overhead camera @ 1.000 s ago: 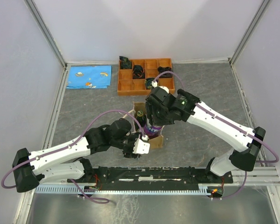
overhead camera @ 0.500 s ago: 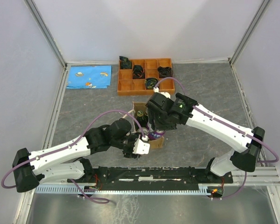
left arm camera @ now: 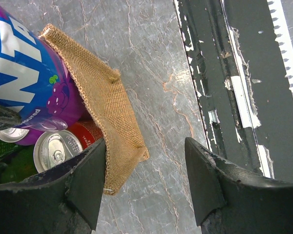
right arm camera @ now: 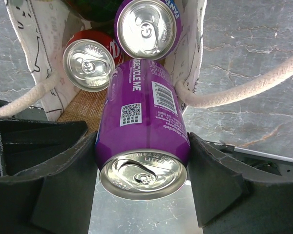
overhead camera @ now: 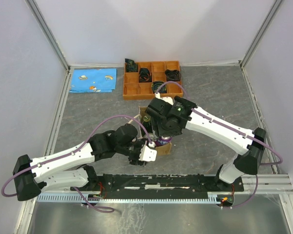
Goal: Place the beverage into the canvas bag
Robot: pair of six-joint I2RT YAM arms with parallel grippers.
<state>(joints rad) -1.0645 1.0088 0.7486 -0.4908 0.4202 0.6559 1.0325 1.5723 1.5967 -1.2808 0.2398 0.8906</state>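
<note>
The canvas bag (overhead camera: 166, 147) stands on the grey table between both arms; its tan burlap corner shows in the left wrist view (left arm camera: 107, 107). My right gripper (right arm camera: 142, 161) is shut on a purple beverage can (right arm camera: 144, 112), held bottom-first in the bag's mouth between the cream rope handles (right arm camera: 244, 87). From above, the can (overhead camera: 160, 142) shows just under my right gripper (overhead camera: 161, 134). My left gripper (left arm camera: 145, 165) is open at the bag's near corner, with the bag wall just inside its left finger (left arm camera: 88, 185). The purple can (left arm camera: 24, 83) leans over that wall.
Inside the bag are another purple can (right arm camera: 146, 27), a red can (right arm camera: 88, 63) and something green. An orange compartment tray (overhead camera: 152, 80) with dark items stands behind, and a blue printed cloth (overhead camera: 93, 80) lies at the back left. A black rail (overhead camera: 161, 183) runs along the near edge.
My right arm has swung left and lowered over the bag, carrying the purple can further into its mouth. My left arm has not moved.
</note>
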